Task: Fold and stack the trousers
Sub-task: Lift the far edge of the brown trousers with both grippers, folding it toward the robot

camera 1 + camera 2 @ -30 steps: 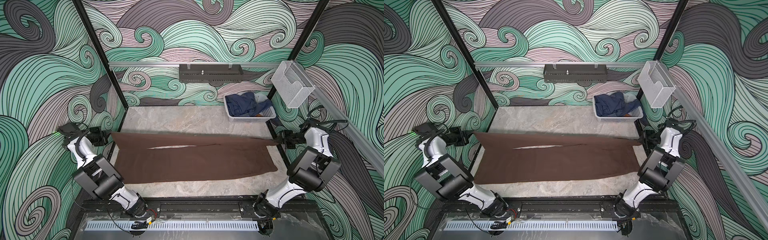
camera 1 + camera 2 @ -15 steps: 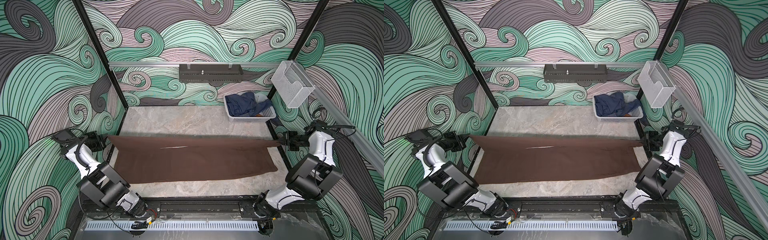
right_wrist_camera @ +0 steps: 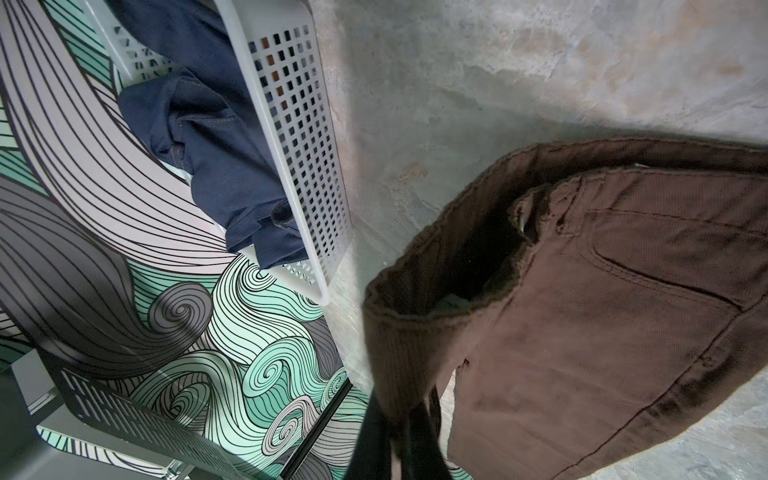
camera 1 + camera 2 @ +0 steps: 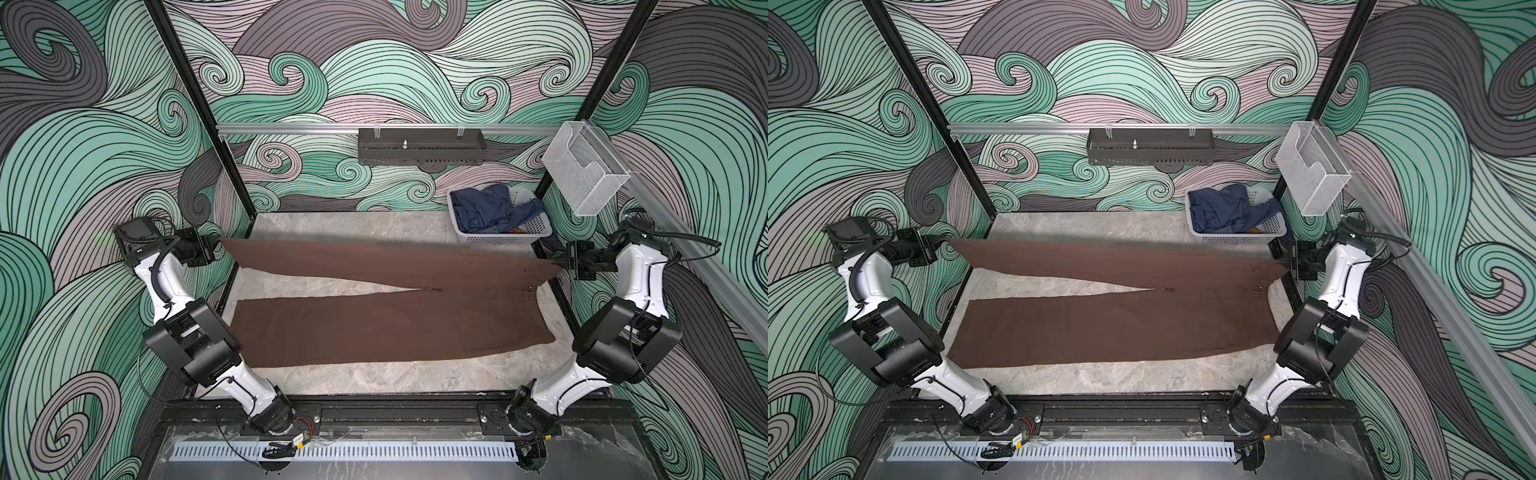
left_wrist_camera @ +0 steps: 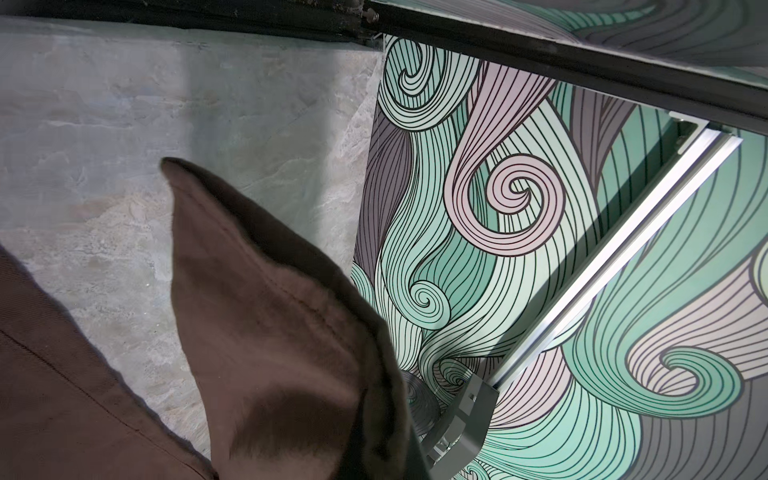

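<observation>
The large dark chocolate-brown trousers [image 4: 395, 324] of soft matte fabric lie lengthwise across the grey marbled table [image 4: 332, 226]. Their long axis runs from one claw to the other, with the hems toward the left arm and the waist toward the right.

The left claw [image 4: 216, 246] is pressed together on the outer hem corner of the far leg, just past the table's left edge. The right claw [image 4: 562, 261] is pinched on the far corner of the waistband, just past the right edge. Between them the far leg hangs raised and taut. The near leg rests flat on the table, closer to the arm bases, and a wedge of bare table shows between the two legs up to the crotch.

This looks like the lengthwise fold, so the target lies sideways to the stretched edge, toward the robot. Both claws would need to travel together across the long axis and lay the far leg on the near one. The white perforated plastic basket [image 4: 500, 240] of navy denim garments [image 4: 484, 210] stands near the right claw, behind it and off that path.
</observation>
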Tool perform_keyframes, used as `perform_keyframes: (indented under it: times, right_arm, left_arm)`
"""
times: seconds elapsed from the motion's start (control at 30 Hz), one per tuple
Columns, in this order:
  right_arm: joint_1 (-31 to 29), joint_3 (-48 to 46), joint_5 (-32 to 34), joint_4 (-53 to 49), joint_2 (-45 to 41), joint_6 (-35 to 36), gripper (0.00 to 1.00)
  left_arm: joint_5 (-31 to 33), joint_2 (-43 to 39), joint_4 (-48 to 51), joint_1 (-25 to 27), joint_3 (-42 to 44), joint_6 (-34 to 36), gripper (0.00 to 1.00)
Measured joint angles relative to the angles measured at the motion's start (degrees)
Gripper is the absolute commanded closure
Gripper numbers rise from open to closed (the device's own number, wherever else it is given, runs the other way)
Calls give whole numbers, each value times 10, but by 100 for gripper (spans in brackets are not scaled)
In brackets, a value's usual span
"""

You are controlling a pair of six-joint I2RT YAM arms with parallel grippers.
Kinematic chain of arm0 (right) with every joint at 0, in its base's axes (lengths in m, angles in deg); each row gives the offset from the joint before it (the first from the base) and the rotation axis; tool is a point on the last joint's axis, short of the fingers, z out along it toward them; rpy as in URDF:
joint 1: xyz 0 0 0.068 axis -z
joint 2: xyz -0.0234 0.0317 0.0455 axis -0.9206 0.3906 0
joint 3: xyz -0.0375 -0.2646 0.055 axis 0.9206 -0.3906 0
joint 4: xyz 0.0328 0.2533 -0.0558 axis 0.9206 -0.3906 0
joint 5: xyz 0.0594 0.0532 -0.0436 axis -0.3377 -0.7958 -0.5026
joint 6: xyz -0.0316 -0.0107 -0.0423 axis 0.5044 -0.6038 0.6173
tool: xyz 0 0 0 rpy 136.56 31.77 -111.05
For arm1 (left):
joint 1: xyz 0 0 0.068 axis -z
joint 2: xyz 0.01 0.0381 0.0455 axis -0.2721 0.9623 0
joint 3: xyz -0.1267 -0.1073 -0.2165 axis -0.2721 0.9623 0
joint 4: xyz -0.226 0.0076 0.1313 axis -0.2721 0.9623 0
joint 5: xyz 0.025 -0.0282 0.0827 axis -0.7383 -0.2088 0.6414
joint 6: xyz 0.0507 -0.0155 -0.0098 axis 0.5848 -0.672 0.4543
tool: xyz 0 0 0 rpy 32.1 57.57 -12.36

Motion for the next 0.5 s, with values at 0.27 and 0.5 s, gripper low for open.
perform_keyframes:
  times: [0.27,0.5]
  right_arm:
    - [11,-64,-1,14,-27,20,100]
    - [53,-185,2,37,-64,47,100]
  left_arm:
    - [-26,-56,-61,-27,102,11,100]
    - [-43,-130,-88,-92,250,32,100]
